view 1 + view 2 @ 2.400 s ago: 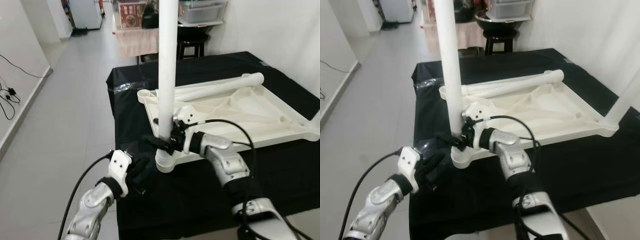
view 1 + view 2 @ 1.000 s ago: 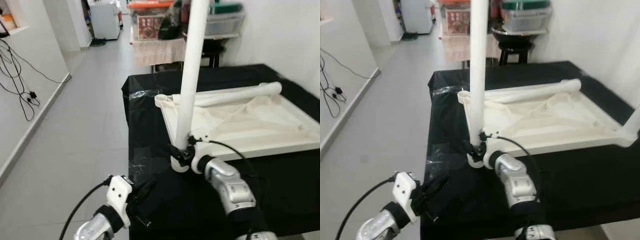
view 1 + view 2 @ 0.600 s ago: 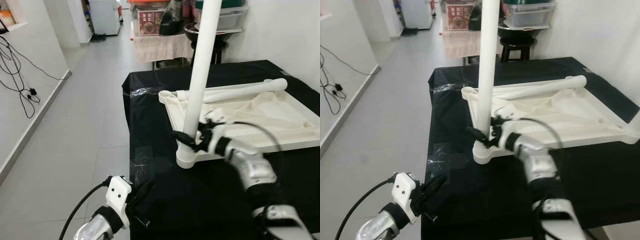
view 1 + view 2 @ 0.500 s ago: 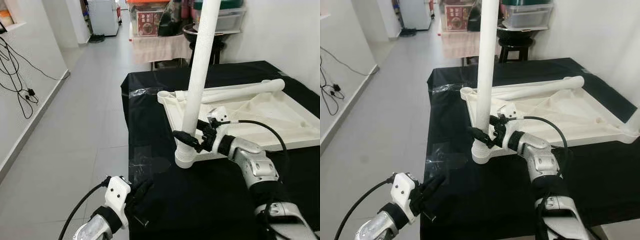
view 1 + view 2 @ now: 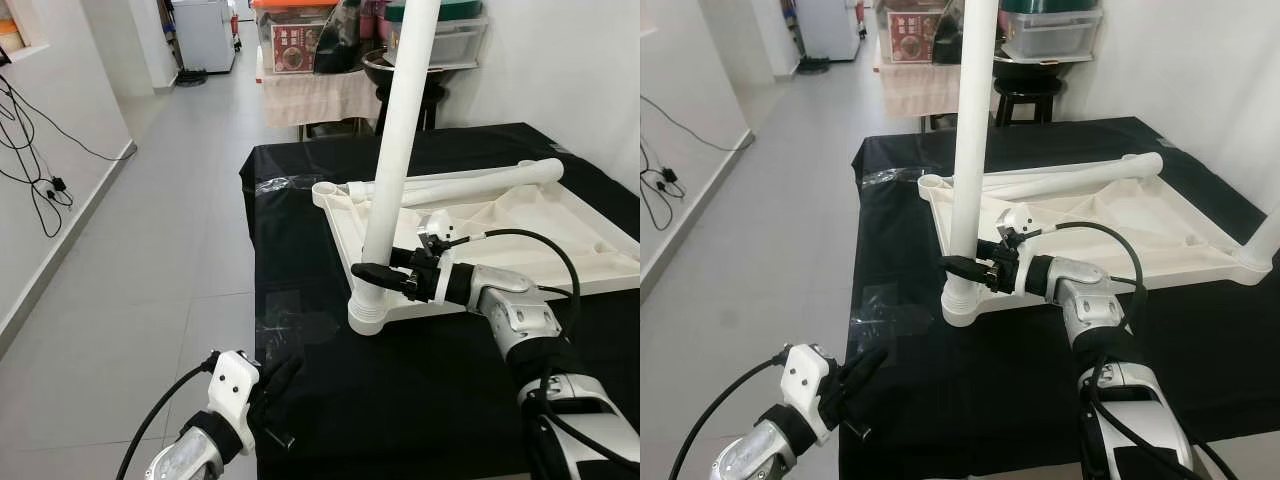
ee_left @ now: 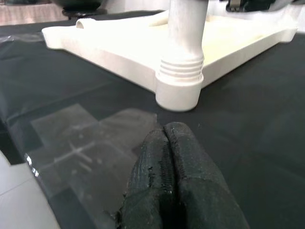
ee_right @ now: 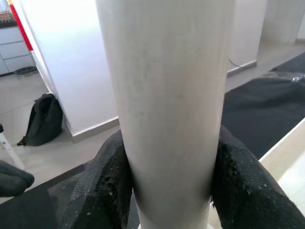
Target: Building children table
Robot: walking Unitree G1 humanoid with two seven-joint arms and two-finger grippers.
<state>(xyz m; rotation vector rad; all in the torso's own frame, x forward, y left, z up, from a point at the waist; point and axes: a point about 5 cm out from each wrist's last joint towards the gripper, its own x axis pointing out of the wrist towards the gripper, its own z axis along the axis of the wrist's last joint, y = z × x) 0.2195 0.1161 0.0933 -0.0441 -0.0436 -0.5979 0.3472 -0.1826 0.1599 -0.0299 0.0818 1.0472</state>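
The right gripper pinches the upright table leg just above its ribbed collar, fingers level. The leg stands in the near-left corner socket of the upturned tabletop on the black cloth, apparently being screwed home. Low at near left, the left gripper hangs pressed together, idle.

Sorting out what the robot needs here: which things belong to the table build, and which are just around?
Part of the job:
upright leg, clamped by the right gripper
upturned tabletop
loose leg lying on it

Just around:
black cloth
storage boxes
stool
wall cables
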